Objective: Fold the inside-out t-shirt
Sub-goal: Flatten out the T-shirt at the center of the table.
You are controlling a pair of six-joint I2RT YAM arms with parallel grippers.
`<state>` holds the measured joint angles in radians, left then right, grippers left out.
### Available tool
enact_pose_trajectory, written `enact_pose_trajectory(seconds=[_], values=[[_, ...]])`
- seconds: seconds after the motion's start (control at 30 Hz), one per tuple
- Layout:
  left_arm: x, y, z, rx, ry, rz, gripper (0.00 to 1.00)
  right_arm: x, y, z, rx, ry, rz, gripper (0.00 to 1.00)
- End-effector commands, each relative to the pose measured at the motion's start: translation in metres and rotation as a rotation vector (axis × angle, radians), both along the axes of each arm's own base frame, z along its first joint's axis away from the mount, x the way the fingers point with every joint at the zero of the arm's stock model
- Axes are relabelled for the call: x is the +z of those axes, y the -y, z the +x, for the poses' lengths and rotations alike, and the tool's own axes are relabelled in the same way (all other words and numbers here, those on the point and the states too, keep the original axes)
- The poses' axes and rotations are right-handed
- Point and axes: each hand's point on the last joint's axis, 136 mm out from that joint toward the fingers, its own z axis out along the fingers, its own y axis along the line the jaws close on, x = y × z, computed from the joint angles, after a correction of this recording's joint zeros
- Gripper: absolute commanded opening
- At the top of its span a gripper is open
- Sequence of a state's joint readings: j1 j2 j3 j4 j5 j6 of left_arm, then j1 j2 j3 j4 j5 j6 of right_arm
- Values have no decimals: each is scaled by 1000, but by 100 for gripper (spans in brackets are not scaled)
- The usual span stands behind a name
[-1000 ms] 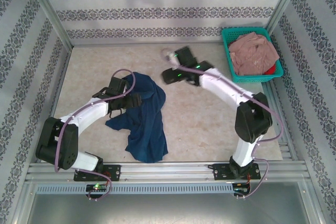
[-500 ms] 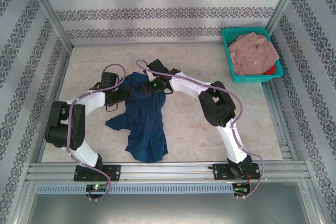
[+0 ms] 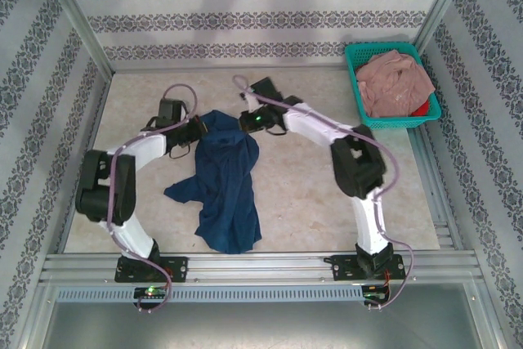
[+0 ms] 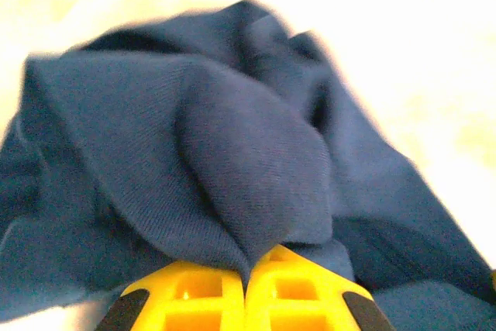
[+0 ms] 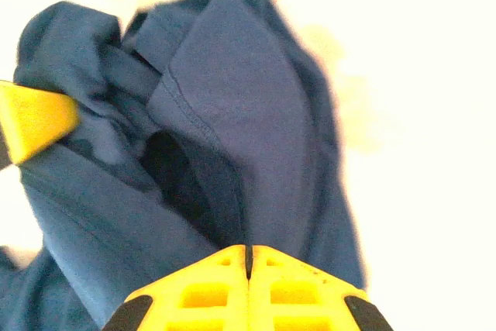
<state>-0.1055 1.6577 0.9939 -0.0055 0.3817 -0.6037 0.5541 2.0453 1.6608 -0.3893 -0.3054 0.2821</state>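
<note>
The left fingers (image 4: 232,291) are pressing together with no gap between their yellow pads, pinching a fold of the dark navy t-shirt (image 4: 217,153) that is rising from the seam and bunching up toward twelve o'clock. The right fingers (image 5: 260,269) are closing the same way, pad against pad, gripping an edge of the t-shirt (image 5: 232,114). A stitched hem is running up from the seam toward eleven o'clock, and a dark pocket of cloth is opening just beside it.

From above, the left fingers (image 3: 198,130) are holding the t-shirt's far end at its ten o'clock corner. The right fingers (image 3: 243,123) are holding it at the one o'clock corner, so the two are facing each other across the cloth. The t-shirt (image 3: 225,190) is lying crumpled on the table (image 3: 310,194), a little left of centre. Its body is trailing toward six o'clock and one flap is spreading out toward eight o'clock.

Both arms are bending in from the near edge. Well apart, at the table's two o'clock corner, a teal basket (image 3: 353,79) is holding a dusty pink garment (image 3: 396,79).
</note>
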Motion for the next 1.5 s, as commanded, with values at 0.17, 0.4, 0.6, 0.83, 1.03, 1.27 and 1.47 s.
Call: enact_pose_trajectory(seconds=[0.17,0.4,0.6,0.83,1.03,1.27,1.47], values=[[269,65,-46,-203,700,-34,0,252,98,-52,-68,467,294,0],[333,92,-51,-272,795,-47,0,217,60,-87,68,443,217,30],[323,86,-35,-219,734,-4,0,102,4,-147,228,319,166,71],[301,87,-17,-200,681,22,0,-44,-4,-144,106,155,-52,80],[286,78,-4,-151,644,96,0,-78,5,-129,87,109,-182,35],[283,58,4,-79,628,144,0,-42,47,-132,33,67,-61,0],[280,63,3,-94,630,112,0,-60,50,-151,33,-46,-45,50]])
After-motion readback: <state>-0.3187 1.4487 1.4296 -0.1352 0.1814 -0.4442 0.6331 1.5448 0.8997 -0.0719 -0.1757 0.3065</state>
